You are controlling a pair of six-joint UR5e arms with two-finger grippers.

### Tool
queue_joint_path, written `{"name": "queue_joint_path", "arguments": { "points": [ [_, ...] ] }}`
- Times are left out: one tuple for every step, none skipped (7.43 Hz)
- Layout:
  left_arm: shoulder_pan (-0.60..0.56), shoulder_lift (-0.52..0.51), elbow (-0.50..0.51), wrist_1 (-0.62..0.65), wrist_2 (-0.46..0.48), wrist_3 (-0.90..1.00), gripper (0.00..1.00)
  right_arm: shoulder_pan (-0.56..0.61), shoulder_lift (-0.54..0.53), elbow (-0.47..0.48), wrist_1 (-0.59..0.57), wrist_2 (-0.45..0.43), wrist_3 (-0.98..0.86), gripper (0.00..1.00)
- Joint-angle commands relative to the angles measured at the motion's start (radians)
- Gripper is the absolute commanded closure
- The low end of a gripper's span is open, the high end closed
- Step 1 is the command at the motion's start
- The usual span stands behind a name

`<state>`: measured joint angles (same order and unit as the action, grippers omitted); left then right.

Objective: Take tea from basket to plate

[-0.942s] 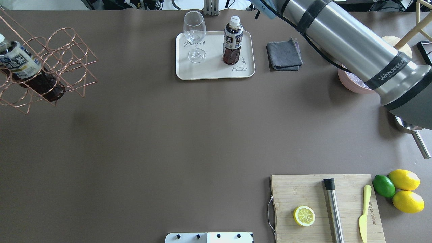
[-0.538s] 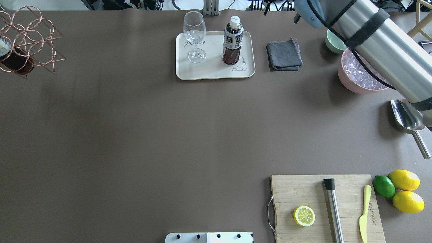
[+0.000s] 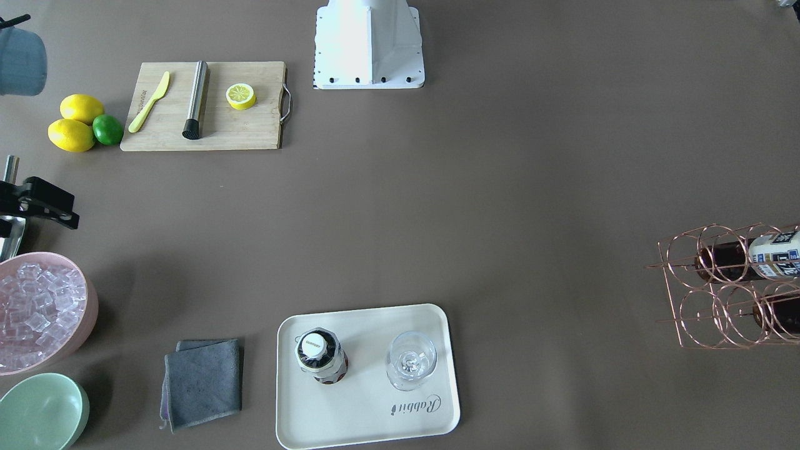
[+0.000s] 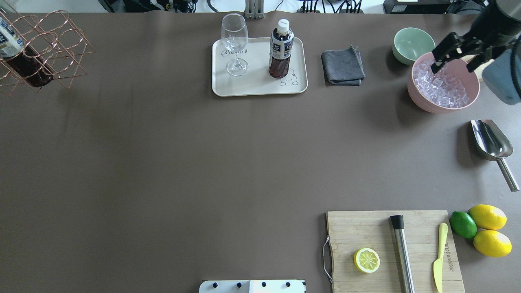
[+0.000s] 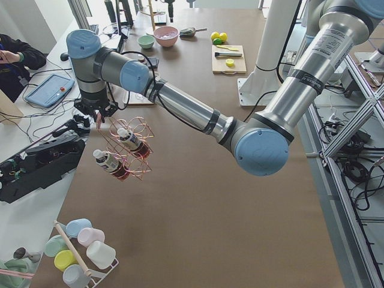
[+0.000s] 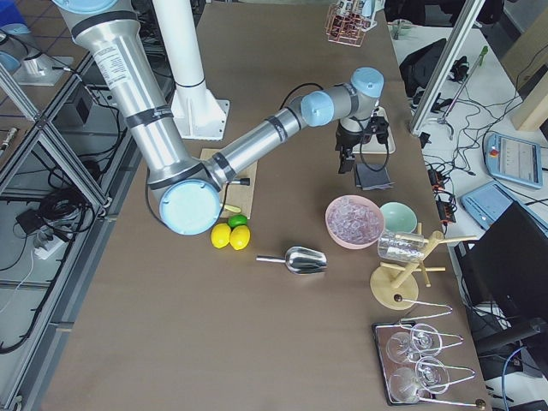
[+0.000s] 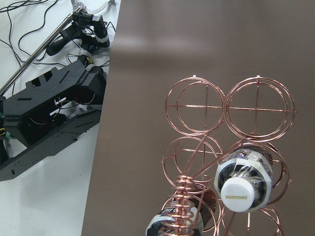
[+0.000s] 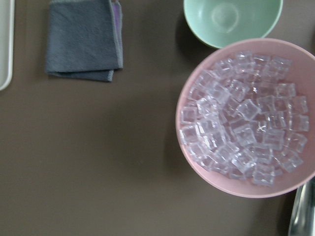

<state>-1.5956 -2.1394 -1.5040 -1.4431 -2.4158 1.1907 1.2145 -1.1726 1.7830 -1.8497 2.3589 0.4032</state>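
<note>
Right jaws spread over ice bowl (image 4: 420, 97); basket (image 4: 61, 53) hangs near table edge (image 4: 122, 16).

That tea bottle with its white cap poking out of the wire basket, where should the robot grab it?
Probably by the neck just under the white cap of the tea bottle, coming straight at the cap end. The rings of the basket cage its body, so the sides are blocked and only that end sticks out free. It should slide out lengthwise.
</note>
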Motion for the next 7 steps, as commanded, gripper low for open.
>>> {"name": "queue_joint_path", "arguments": {
  "points": [
    [0.037, -0.069, 0.112, -0.071, 0.041, 0.035, 1.0, 0.153, -0.311, 0.104, 0.0, -0.036, -0.359, 0.0],
    [0.042, -0.074, 0.163, -0.141, 0.041, 0.036, 1.0, 0.195, -0.388, 0.104, 0.003, -0.067, -0.477, 0.0],
    [0.052, -0.088, 0.224, -0.204, 0.043, 0.05, 1.0, 0.239, -0.431, 0.095, 0.003, -0.069, -0.551, 0.0],
    [0.06, -0.102, 0.254, -0.21, 0.043, 0.059, 1.0, 0.278, -0.476, 0.082, 0.004, -0.069, -0.61, 0.0],
    [0.075, -0.109, 0.254, -0.209, 0.061, 0.056, 1.0, 0.318, -0.481, 0.049, 0.004, -0.084, -0.691, 0.0],
    [0.089, -0.123, 0.254, -0.209, 0.098, 0.05, 1.0, 0.354, -0.487, 0.03, 0.004, -0.099, -0.719, 0.0],
    [0.101, -0.126, 0.254, -0.209, 0.103, 0.047, 1.0, 0.37, -0.495, 0.017, 0.004, -0.101, -0.719, 0.0]
  ]
}}
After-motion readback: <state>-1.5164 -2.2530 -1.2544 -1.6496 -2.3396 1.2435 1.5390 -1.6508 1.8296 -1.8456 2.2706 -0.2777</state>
